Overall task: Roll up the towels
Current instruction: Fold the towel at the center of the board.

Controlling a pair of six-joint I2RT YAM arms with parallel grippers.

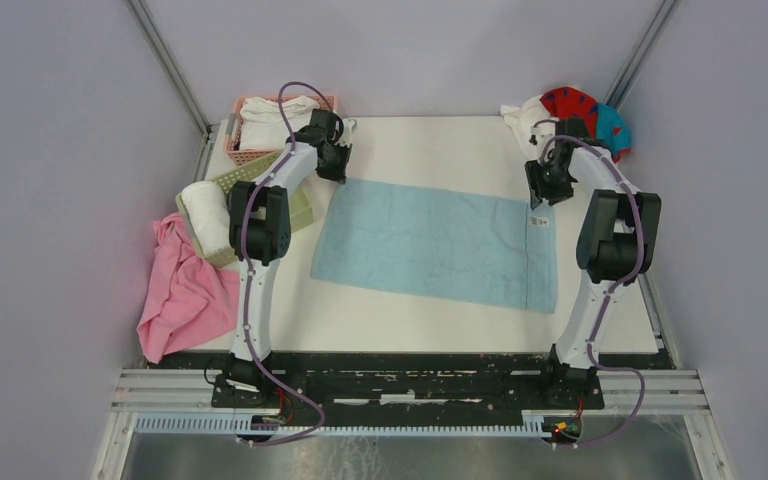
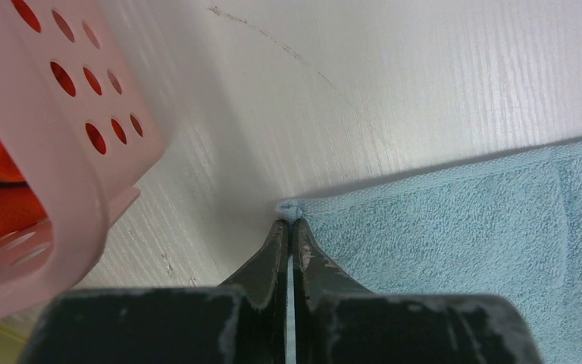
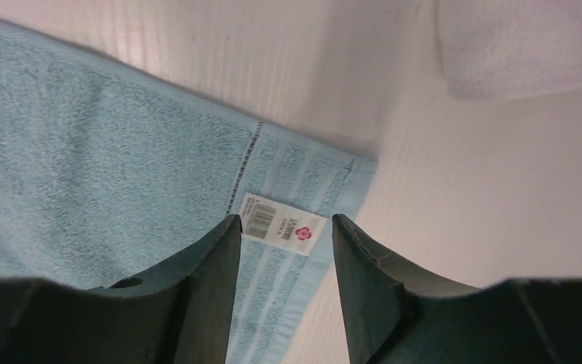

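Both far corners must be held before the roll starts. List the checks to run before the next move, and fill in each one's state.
1. Left tool shut on the blue towel at its far left corner: ok.
2. Right tool shut on the far right corner: not ok; its jaws stand open, straddling the label.
3. Blue towel spread flat, no folds: ok.
4. Basket apart from the left tool: ok.
5. White towel off the blue towel: ok, apart.
6. Left grip deep enough to hold: cannot tell; only the corner tip shows.
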